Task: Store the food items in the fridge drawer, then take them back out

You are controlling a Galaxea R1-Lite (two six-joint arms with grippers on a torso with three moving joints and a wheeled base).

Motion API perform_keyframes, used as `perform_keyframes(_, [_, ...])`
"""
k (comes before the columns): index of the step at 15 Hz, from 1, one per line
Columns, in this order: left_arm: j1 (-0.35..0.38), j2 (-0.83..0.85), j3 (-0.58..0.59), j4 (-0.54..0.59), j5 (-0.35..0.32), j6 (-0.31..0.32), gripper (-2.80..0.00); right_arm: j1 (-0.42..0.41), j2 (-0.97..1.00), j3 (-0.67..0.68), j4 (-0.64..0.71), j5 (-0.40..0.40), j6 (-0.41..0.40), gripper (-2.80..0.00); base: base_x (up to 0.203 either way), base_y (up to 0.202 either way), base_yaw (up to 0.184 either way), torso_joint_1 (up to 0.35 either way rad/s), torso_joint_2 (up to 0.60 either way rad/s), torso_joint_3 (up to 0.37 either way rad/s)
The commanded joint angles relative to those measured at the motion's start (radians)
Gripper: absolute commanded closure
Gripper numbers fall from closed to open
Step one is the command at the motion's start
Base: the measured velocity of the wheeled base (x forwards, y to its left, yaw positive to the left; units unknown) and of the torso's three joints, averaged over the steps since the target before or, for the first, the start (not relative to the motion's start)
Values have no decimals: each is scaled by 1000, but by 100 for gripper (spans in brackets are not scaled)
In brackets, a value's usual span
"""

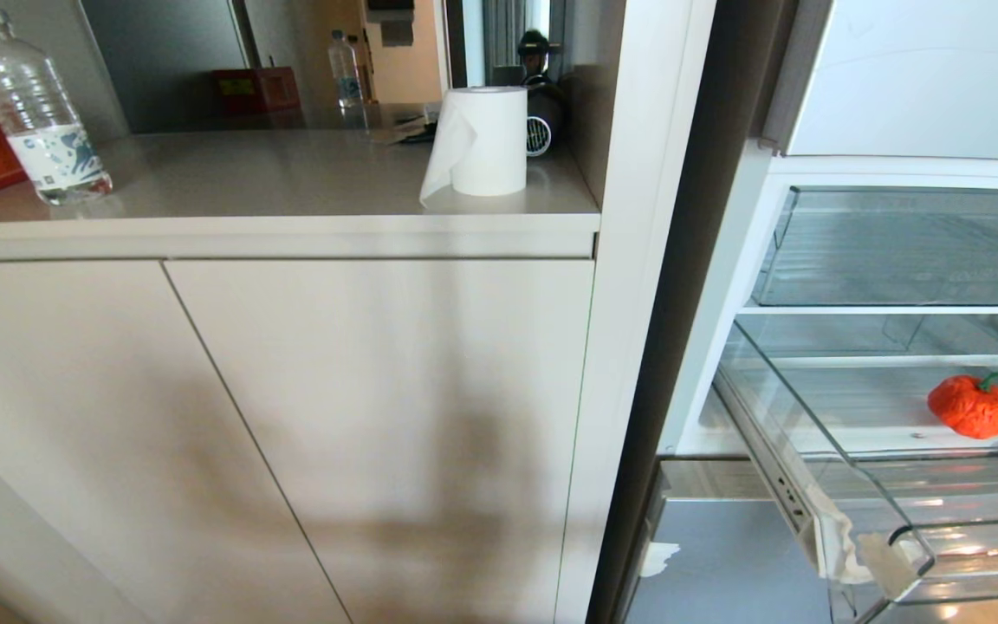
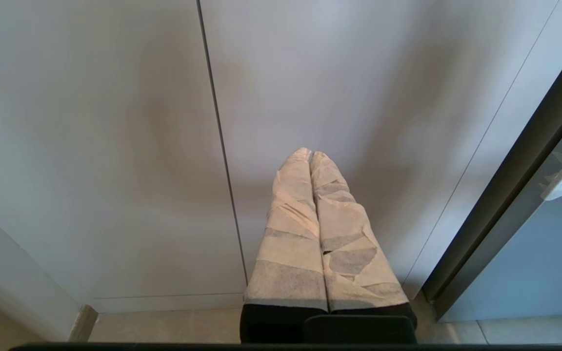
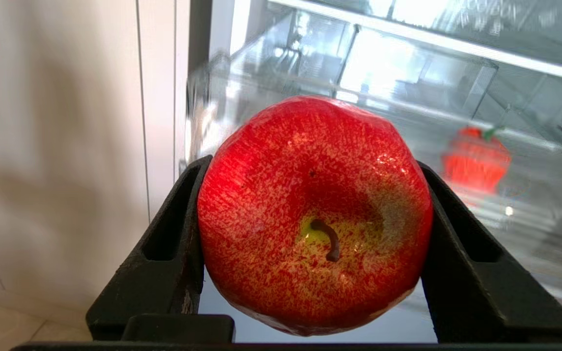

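Your right claw [image 3: 310, 253] grips an apple [image 3: 312, 214] before the open fridge; a bell pepper already lies in the drawer [image 1: 819, 451]; I judge you're mid-storing, or taking out; I cannot tell which. Next, carry the apple over the front lip. The left claw [image 2: 310, 155] hangs closed by the cabinet; the head view shows neither arm.

We count two food items, one apple [image 3: 315, 214] and one orange-red bell pepper [image 1: 971, 406], plus one water bottle [image 1: 35, 108], one paper towel roll [image 1: 482, 143] and two clear drawers [image 1: 897, 251].
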Motion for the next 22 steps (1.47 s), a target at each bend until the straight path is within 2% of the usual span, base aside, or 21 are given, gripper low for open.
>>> perform_keyframes(1, [0,0,0,-1,0,1,0,-4,-81,6,53,5,0,0,0,0,0,0,0,0])
perform_keyframes(5, [0,0,0,-1,0,0,0,-6,-78,7,103,-4,1,0,0,0,0,0,0,0])
perform_keyframes(8, [0,0,0,-1,0,1,0,-6,-78,7,150,-64,0,0,0,0,0,0,0,0])
perform_keyframes(10, [0,0,0,-1,0,1,0,-6,-78,7,243,-79,12,0,0,0,0,0,0,0])
perform_keyframes(12, [0,0,0,-1,0,0,0,-6,-78,7,232,-92,70,0,0,0,0,0,0,0])
perform_keyframes(16, [0,0,0,-1,0,1,0,-6,-78,7,229,-123,133,0,0,0,0,0,0,0])
perform_keyframes(22, [-1,0,0,0,0,0,0,-5,-78,7,229,-130,139,0,0,0,0,0,0,0])
